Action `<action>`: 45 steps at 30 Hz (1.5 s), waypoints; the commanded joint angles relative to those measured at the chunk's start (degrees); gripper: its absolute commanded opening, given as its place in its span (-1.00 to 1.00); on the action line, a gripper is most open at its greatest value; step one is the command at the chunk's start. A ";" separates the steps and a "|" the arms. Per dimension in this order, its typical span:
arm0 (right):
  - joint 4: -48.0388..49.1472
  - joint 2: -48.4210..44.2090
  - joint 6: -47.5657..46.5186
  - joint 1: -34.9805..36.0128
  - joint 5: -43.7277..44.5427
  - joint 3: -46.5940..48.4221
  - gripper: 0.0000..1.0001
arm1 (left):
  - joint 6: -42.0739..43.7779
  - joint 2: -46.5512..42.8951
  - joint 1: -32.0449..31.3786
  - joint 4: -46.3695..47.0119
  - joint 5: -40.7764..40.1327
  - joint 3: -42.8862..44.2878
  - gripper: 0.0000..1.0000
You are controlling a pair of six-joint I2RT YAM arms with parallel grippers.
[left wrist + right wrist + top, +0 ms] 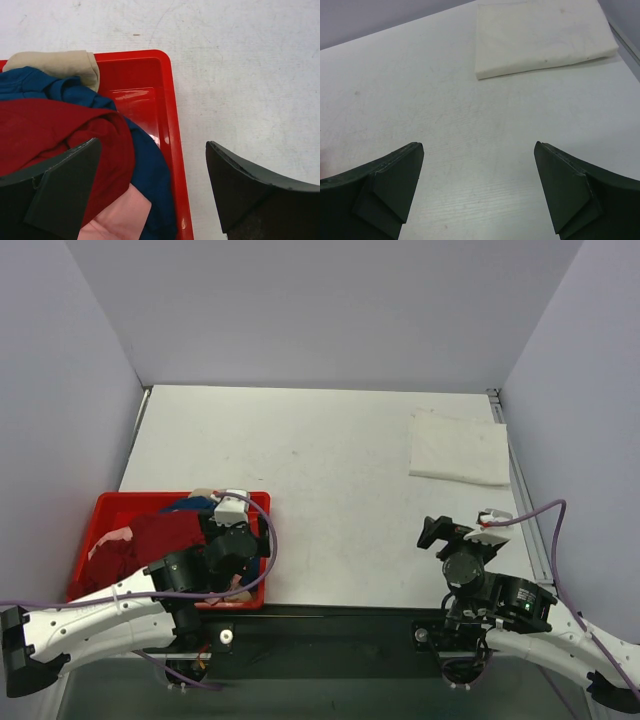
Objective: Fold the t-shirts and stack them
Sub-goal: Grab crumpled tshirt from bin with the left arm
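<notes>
A white t-shirt (459,446) lies folded at the table's far right; it also shows in the right wrist view (540,35). A dark red t-shirt (150,540) lies on top of the heap in the red bin (100,515). In the left wrist view the dark red t-shirt (45,130), a blue one (150,170), a pink one (117,217) and a beige one (60,62) lie in the bin (170,110). My left gripper (150,192) is open above the bin's right rim, holding nothing. My right gripper (479,190) is open and empty above bare table.
Grey walls close the table at the back and both sides. A metal rail (525,510) runs along the right edge. The bin stands at the near left, partly under the left arm (200,565).
</notes>
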 commanded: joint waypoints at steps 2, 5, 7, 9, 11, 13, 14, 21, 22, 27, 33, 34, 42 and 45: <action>-2.49 0.28 2.83 -0.20 5.47 0.86 1.00 | -3.22 0.34 0.33 -5.15 -4.50 4.26 0.94; -2.58 0.54 4.95 -0.29 6.09 1.30 1.00 | -3.40 -0.62 0.33 -4.64 -3.46 3.74 0.95; -2.66 0.98 5.74 -0.20 6.70 1.57 1.00 | -0.86 -1.67 0.33 -3.14 -0.92 3.12 0.94; -2.58 1.68 6.53 -0.20 8.02 2.36 1.00 | 0.28 -2.29 0.42 -1.56 -0.12 2.33 0.95; -2.58 2.21 7.67 -0.29 10.11 3.06 1.00 | 1.16 -2.65 1.21 -0.77 0.15 1.63 0.95; -2.66 3.26 9.25 -0.46 11.53 3.24 1.00 | 1.61 -1.78 3.05 -1.29 2.06 1.80 0.95; -2.66 3.79 9.95 -0.64 12.15 3.59 1.00 | 1.61 -1.33 6.10 -1.90 3.56 2.15 0.95; -2.23 13.88 12.68 -5.82 12.95 5.34 1.00 | -7.67 2.36 17.37 -6.63 11.85 4.08 0.94; -1.79 15.12 11.90 -6.78 11.81 5.61 1.00 | -9.62 2.45 17.47 -8.74 8.10 5.13 0.95; 18.32 20.84 -1.74 -19.75 -5.48 1.75 1.00 | -20.08 2.27 17.30 -24.82 -2.83 9.96 0.94; 32.67 20.04 -2.78 -37.10 -36.29 -5.03 1.00 | -25.28 3.76 17.21 -33.98 -8.46 15.07 0.94; 32.41 20.49 -3.39 -40.42 -38.45 -4.41 1.00 | -26.42 4.99 17.12 -34.86 -9.60 14.99 0.95; 31.00 21.54 -2.61 -45.64 -46.47 -5.20 0.99 | -37.58 9.48 18.35 -39.70 -8.47 12.35 0.95; 31.44 22.68 -2.35 -46.17 -47.96 -5.02 0.99 | -35.07 7.90 20.10 -35.50 -7.77 8.84 0.95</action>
